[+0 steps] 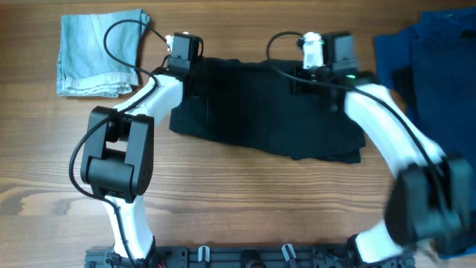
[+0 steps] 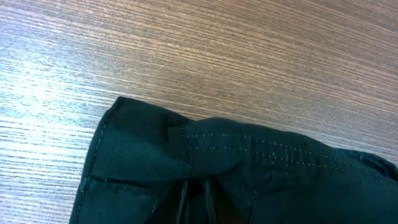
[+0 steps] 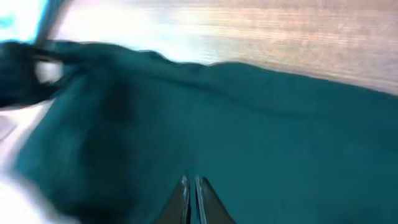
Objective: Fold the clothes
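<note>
Surface: wood-grain counter (image 1: 245,193), seen from overhead and from both wrists.

Item 1: black shorts (image 1: 268,112). I see them spread flat across the middle of the counter, closer to its far edge than its near edge. The long side runs left to right, and the lower right hem is slightly rumpled. My left wrist camera shows one corner of the cloth with rows of pale stitching, and bare wood beyond it.

Item 2: left hand (image 2: 196,205). It sits at the far-left corner of the shorts. The fingers are drawn close together on a small fold of the black fabric, and creases run in toward the tips.

Item 3: right hand (image 3: 193,196). It is at the far edge of the shorts, toward their right end. The fingers are pressed together with the tips over the cloth. That view is blurred, so I cannot tell whether any fabric is caught between them.

Item 4: pale-blue denim piece (image 1: 100,52). It lies folded at the far-left corner of the counter, apart from the shorts.

Item 5: heap of dark-blue and black cloth (image 1: 431,59). It lies at the far-right corner, just beside the right arm.
</note>
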